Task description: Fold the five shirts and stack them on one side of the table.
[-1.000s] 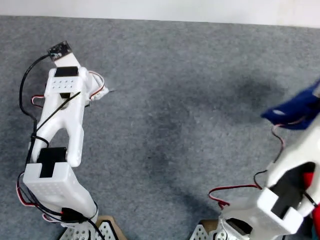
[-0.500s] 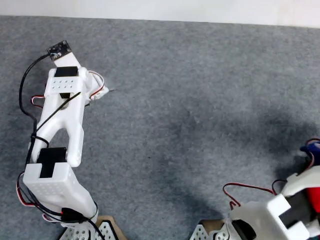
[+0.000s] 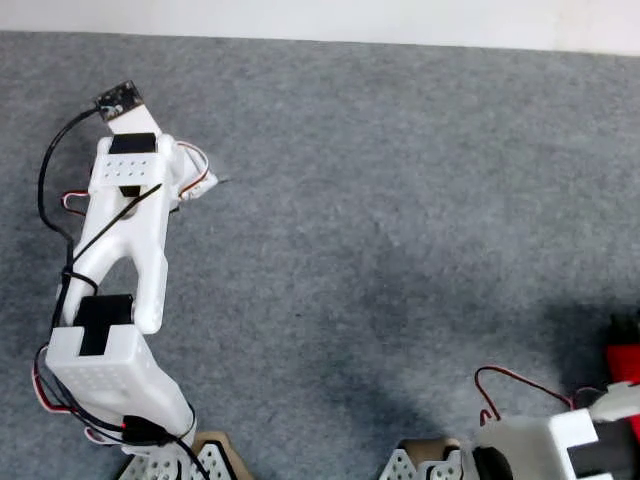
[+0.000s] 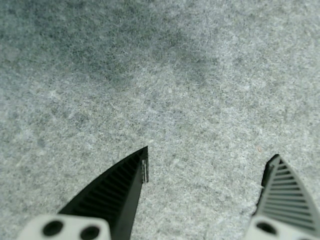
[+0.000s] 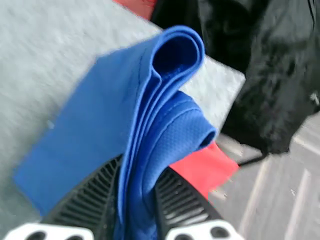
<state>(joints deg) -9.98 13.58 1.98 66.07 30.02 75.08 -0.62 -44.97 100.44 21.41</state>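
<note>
A folded blue shirt [image 5: 140, 110] hangs doubled over, with my right gripper [image 5: 141, 167] shut on its fold. Beneath and beside it lie a red shirt [image 5: 202, 167] and a crumpled black garment [image 5: 255, 65] at the table's edge. From above, the red shirt [image 3: 626, 366] pokes in at the right border, just beyond the right arm's base [image 3: 560, 450]. My left gripper [image 4: 210, 152] is open above bare grey felt, nothing between its fingers [image 4: 131, 182]. The left arm [image 3: 125, 200] is stretched out along the left side of the table.
Grey felt [image 3: 380, 200] covers the table, with a pale strip [image 3: 320, 18] along its far edge. Past the table's corner, floor [image 5: 285, 200] shows beside the black garment. Red and black wires [image 3: 515, 385] loop near the right arm's base.
The right arm swung the blue shirt from the right edge back toward the near right corner, out of the high view. The left arm has not moved.
</note>
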